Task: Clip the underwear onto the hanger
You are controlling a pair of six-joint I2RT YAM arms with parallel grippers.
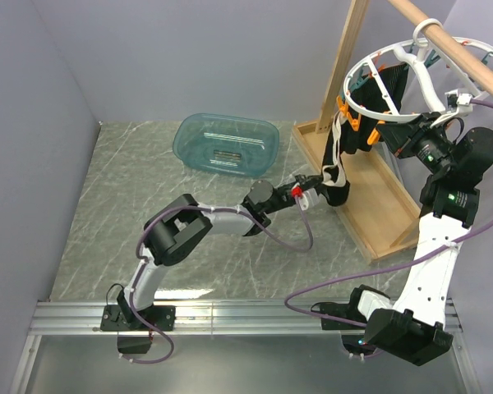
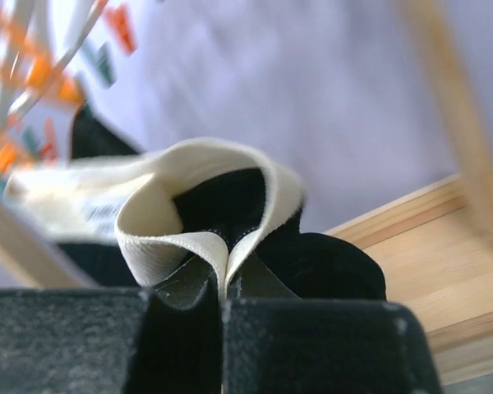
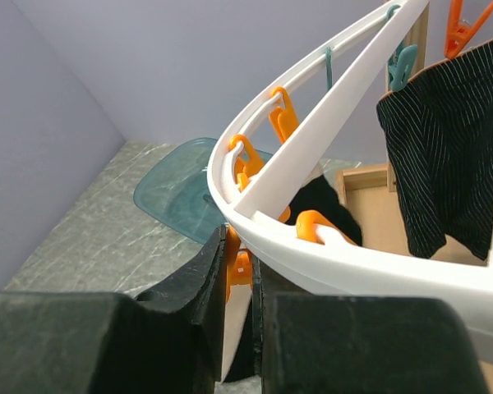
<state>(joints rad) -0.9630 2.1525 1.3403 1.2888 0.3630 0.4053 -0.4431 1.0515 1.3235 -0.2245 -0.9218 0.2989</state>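
- Your left gripper (image 2: 222, 302) is clenched on a fold of the underwear (image 2: 218, 205), with the cream waistband (image 2: 148, 226) and black fabric pinched together. The bite sits near the fold's edge, so a tug could pull the cloth free.
- The underwear hangs between that grip and the hanger's near rim, over the wooden rack (image 1: 370, 222) base. If it is dropped, it lands there.
- Your right gripper (image 3: 240, 283) looks closed on an orange clip (image 3: 234, 250), with a cream strip in the gap below. I cannot tell whether the clip has bitten the band. If you let go early, the clip may close on nothing.
- The hanger (image 3: 312, 131) hangs only by its hook. A push from your right arm would swing it and pull the clip off the waistband.
- A striped garment (image 3: 444, 148) is clipped nearby and could snag.
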